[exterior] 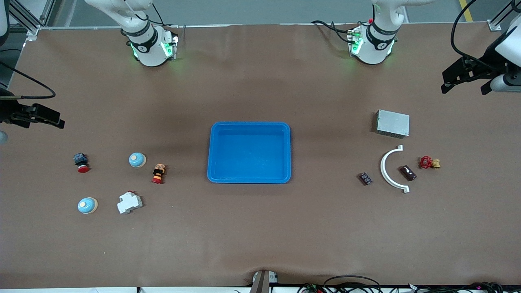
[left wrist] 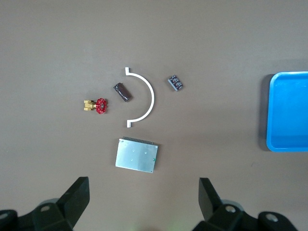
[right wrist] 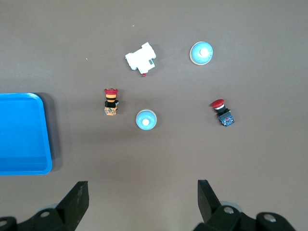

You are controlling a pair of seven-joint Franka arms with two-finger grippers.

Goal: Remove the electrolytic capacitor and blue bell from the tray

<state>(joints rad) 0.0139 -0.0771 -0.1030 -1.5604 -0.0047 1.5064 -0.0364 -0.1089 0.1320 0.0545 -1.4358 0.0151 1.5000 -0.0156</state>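
Two blue dome bells with white buttons lie toward the right arm's end: one (exterior: 137, 160) (right wrist: 146, 120) beside a striped push button, the other (exterior: 87, 205) (right wrist: 201, 53) nearer the front camera. A glossy dark brown block, seemingly the capacitor (exterior: 408, 173) (left wrist: 122, 92), lies toward the left arm's end inside a white arc. My left gripper (exterior: 466, 86) (left wrist: 144, 197) hangs open and empty over that end of the table. At the other end my right gripper (exterior: 42, 117) (right wrist: 143, 197) also hangs open and empty. A blue tray (exterior: 249, 177) sits mid-table.
Near the bells: a red-capped button (exterior: 82, 162), a striped button (exterior: 158, 173), a white breaker (exterior: 129, 202). Near the brown block: a white arc (exterior: 386, 171), a small dark module (exterior: 365, 178), a red valve (exterior: 428, 162), a metal box (exterior: 392, 123).
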